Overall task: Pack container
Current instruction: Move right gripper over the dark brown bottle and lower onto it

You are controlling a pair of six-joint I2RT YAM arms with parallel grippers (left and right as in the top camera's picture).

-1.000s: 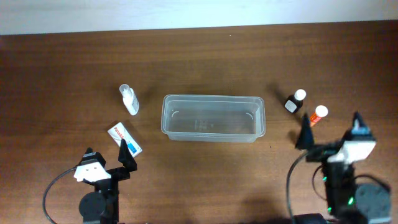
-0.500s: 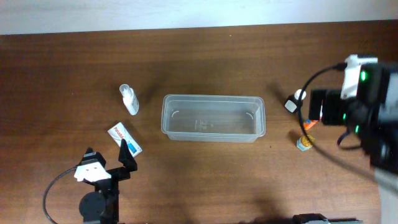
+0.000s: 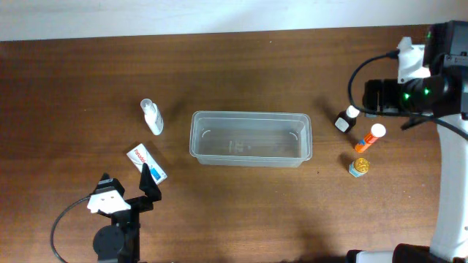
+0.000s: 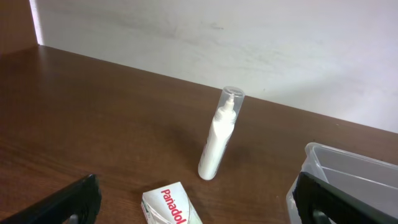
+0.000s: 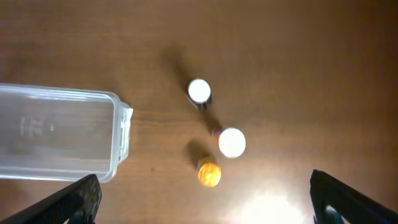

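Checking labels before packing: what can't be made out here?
- Box: left wrist view, bottom edge cuts it off; print only partly shows.
- Container: left wrist view, cut by the right edge.
- Dark bottle, orange bottle, yellow jar: labels too small overhead; right wrist view shows only their tops.

Table point(image 3: 234, 66): dark brown wood, with the grain running along its length. It fills nearly the whole overhead view.

Wall point(image 3: 219, 14): plain white, meeting the table's far edge in a straight line. In the left wrist view it rises directly behind the table, faintly scuffed and mottled grey.

Brown panel point(image 4: 15, 25): stands upright at the table's far left and borders the wall. What it is cannot be told.

Light: even, with soft, short shadows on the table. A pale glare lies on the wood in the right wrist view.
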